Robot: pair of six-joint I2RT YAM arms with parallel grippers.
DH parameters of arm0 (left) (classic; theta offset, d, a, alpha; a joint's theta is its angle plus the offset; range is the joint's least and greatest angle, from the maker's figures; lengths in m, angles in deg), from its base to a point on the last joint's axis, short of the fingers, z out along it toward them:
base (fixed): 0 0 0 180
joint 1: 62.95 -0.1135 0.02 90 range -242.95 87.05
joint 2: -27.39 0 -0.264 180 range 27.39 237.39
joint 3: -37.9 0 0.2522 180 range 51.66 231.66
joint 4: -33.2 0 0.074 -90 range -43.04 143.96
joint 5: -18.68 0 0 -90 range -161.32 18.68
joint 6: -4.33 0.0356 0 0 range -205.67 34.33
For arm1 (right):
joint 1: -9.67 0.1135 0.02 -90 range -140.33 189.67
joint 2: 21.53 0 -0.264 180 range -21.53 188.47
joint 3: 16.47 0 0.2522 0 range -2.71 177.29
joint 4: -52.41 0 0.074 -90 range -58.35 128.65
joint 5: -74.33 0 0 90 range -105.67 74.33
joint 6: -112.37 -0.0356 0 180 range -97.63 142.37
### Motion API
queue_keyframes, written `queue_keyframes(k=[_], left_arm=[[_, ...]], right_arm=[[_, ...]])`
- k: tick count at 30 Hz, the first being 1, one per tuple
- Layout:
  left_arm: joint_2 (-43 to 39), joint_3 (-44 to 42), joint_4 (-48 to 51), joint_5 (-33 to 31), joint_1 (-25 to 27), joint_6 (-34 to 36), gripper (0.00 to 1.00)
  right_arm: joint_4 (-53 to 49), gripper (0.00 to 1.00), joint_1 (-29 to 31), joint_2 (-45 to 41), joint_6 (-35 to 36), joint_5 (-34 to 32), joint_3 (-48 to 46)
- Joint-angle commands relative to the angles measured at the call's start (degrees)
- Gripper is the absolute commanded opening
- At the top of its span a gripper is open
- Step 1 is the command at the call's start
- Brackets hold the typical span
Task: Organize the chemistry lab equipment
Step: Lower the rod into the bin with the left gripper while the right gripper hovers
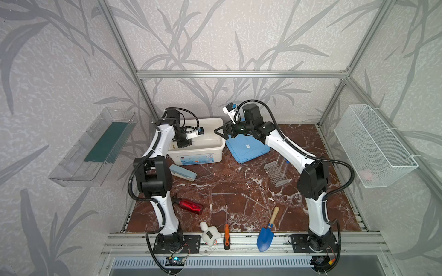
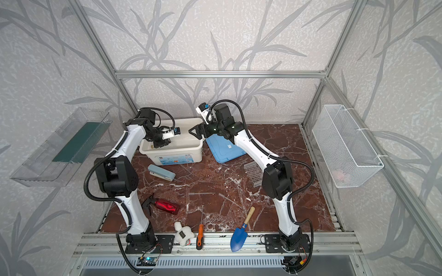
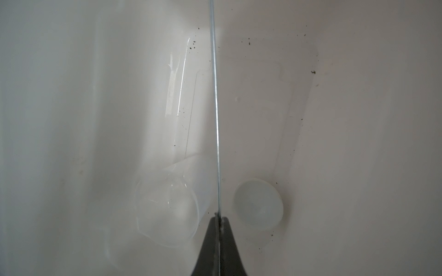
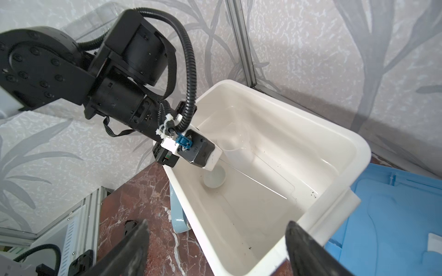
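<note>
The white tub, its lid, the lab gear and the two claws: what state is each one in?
white tub: open, lid off.
blue lid: lying on the table beside the tub.
left gripper: shut on the thin rod, inside the tub.
right gripper: open, empty, above the tub's edge.
beaker: standing upright in the tub.
small dish: resting on the tub floor.
rack: on the table, outside the tub.
</note>
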Motion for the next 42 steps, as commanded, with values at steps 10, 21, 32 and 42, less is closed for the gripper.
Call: queue_keyframes(k=[10, 21, 32, 42], left_arm=[[4.39, -1.56, -1.54, -0.36, 0.45, 7.34, 0.0], [9.89, 3.63, 1.29, -10.61, 4.35, 8.52, 0.0], [12.61, 1.65, -1.4, -19.88, 6.98, 8.18, 0.07], [11.97, -1.65, -3.89, -22.77, 7.32, 6.23, 0.16]], right_arm=[[-16.84, 0.84, 4.1, 8.57, 12.67, -7.07, 15.58], [-18.0, 0.84, 4.05, 10.35, 12.82, -8.41, 15.94], [-17.3, 0.84, 3.63, 11.24, 12.09, -7.5, 15.57], [-17.52, 0.84, 3.02, 11.48, 11.89, -7.19, 15.48]])
